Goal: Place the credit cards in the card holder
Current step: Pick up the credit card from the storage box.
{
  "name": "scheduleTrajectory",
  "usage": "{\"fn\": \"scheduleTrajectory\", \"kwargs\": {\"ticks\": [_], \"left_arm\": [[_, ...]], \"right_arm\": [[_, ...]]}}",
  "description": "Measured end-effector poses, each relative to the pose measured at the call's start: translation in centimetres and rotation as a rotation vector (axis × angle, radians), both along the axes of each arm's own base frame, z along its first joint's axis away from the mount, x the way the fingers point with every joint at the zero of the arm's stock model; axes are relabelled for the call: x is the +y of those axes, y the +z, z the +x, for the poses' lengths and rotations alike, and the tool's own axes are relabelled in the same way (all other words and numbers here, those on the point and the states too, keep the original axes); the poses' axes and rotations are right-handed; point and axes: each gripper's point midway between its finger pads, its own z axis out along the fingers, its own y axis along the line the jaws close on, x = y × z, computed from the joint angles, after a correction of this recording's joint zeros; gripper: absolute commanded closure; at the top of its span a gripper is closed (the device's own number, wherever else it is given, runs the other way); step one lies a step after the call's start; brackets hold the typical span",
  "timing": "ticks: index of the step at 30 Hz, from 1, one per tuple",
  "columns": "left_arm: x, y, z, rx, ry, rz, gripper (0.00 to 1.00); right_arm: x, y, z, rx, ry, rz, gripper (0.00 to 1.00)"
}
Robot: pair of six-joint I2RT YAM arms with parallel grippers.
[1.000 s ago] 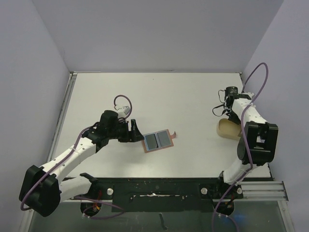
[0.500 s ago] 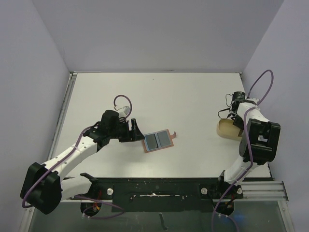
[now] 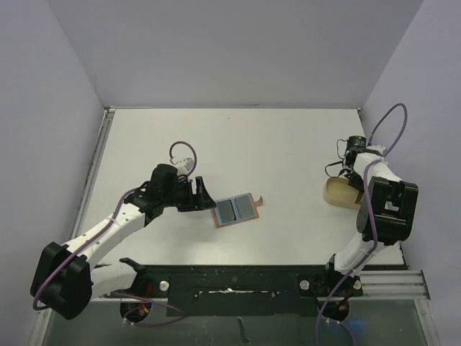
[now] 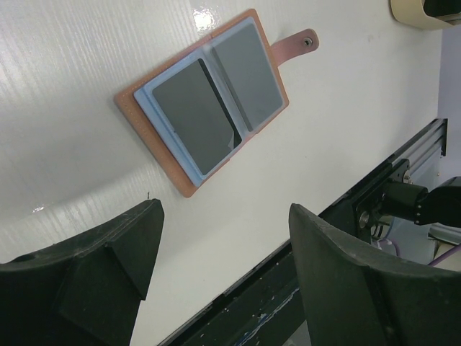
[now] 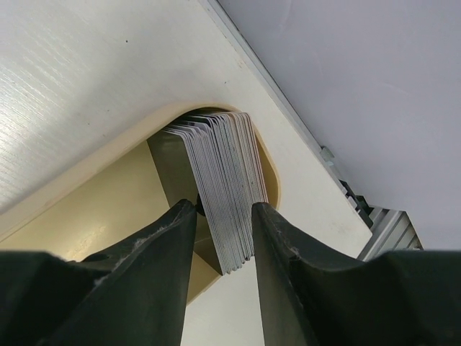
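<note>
The reddish-brown card holder (image 3: 235, 210) lies open and flat at the table's middle, its snap tab (image 4: 295, 47) pointing right. Its grey-blue pockets are empty. My left gripper (image 3: 203, 194) is open and empty, just left of the holder; in the left wrist view (image 4: 225, 216) its fingers stand apart over bare table. My right gripper (image 3: 348, 173) reaches down into the tan tray (image 3: 337, 193). Its fingers straddle an upright stack of several cards (image 5: 223, 166), with the jaws narrowly apart (image 5: 224, 207).
The tan oval tray (image 5: 94, 216) stands near the table's right edge, close to the purple side wall. A black rail (image 3: 238, 277) runs along the near edge between the arm bases. White tabletop lies behind the holder.
My right gripper swung a little right and down over the tray's card stack during the first half second, then held. The left arm and the card holder have not moved.
</note>
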Motion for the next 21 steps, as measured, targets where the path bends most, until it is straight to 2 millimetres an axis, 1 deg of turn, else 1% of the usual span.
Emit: {"fn": "scheduleTrajectory", "kwargs": {"ticks": [7, 10, 21], "left_arm": [[0.1, -0.45, -0.18, 0.006, 0.0, 0.003, 0.32], [0.17, -0.7, -0.32, 0.011, 0.0, 0.006, 0.33], [0.14, -0.73, -0.28, 0.008, 0.0, 0.003, 0.35]], "right_arm": [[0.16, -0.09, 0.23, -0.01, 0.005, 0.012, 0.7], [0.19, -0.04, 0.31, -0.015, 0.006, 0.014, 0.74], [0.27, 0.25, 0.63, -0.04, 0.012, 0.018, 0.84]]}}
